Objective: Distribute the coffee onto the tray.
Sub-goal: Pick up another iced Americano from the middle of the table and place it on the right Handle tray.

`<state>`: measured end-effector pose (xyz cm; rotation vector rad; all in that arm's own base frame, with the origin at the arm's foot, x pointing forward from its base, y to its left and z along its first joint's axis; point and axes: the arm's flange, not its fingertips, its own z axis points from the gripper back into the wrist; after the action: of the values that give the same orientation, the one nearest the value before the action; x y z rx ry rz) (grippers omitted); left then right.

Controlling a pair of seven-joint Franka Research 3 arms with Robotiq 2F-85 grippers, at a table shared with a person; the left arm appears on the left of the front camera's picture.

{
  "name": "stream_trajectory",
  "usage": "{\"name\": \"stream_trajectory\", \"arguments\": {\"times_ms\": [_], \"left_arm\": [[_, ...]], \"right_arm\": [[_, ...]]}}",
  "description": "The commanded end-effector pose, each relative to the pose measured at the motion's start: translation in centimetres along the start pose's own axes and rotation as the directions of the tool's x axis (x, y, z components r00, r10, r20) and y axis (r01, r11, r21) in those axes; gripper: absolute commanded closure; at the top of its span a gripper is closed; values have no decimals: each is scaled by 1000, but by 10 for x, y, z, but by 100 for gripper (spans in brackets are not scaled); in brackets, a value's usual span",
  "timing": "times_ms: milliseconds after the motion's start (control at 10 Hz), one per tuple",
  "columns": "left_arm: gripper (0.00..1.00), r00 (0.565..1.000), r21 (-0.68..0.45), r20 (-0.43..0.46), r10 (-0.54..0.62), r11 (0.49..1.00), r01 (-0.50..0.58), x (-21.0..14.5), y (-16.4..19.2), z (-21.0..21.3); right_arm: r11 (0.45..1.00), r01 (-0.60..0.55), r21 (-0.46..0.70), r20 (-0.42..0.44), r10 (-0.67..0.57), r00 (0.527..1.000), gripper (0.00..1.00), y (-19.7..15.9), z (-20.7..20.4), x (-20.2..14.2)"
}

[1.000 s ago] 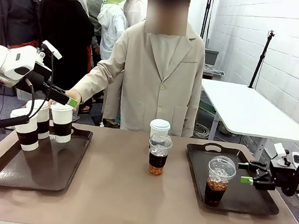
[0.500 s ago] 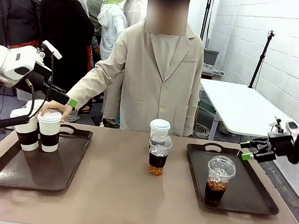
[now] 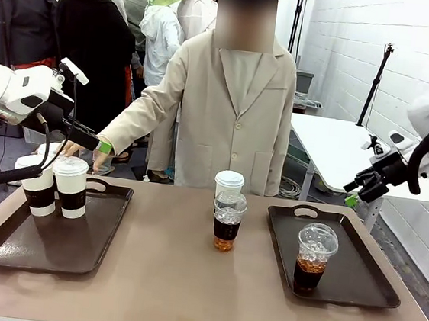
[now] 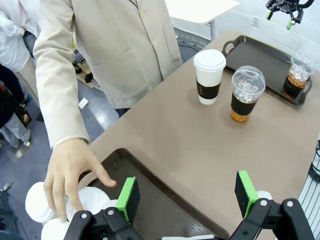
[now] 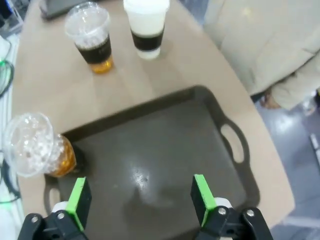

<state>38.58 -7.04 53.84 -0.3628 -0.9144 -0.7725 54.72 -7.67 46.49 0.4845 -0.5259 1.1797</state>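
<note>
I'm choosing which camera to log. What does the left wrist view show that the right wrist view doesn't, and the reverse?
Left wrist only: the person's hand by lidded cups at the left tray, beyond the open left tool. Right wrist only: a top-down look at the bare floor of the right tray; no extra cup. Both: the middle paper cup, the middle iced cup, the iced cup on the right tray, the coat, and the open right tool.

Paper cup [image 3: 229, 181] btm hidden behind iced cup [image 3: 228, 223], tray [image 4: 165, 205] edge-cropped
</note>
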Motion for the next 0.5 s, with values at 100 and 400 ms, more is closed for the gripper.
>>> {"name": "stream_trajectory", "arguments": {"times_ms": [100,400], "left_arm": [[0,1000,-6,-5,2,1000,-2,-1,1,1],[0,1000,-6,-5,2,1000,-2,-1,1,1]], "right_arm": [[998,17,59,-218,-4,976,0,-15,-5,36],[1000,-2,-8,-330,-1,944,0,-11,-18,55]]}}
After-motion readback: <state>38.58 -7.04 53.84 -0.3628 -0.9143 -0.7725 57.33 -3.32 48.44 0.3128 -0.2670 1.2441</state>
